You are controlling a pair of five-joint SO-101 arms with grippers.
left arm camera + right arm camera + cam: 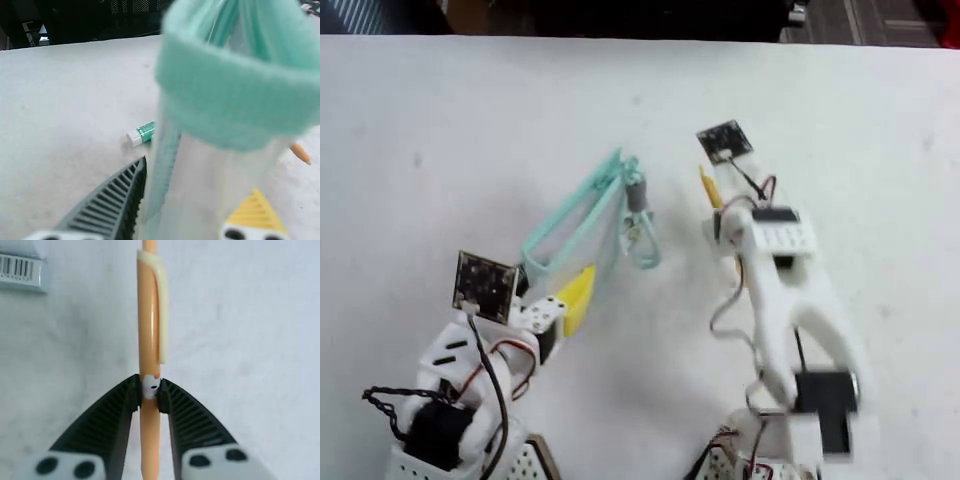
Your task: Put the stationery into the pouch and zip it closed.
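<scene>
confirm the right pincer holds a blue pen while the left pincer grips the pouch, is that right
The pen is orange, not blue; the right wrist view shows it clamped in the right pincer. The left pincer does grip the pouch.

The clear plastic pouch (235,100) is showing mint-green trim; the slim orange plastic pen (148,315) is carrying a cream clip; the small glue stick (140,134) is showing a white cap and green label. The left gripper (199,176) is pairing black ribbed and yellow fingers.
</scene>
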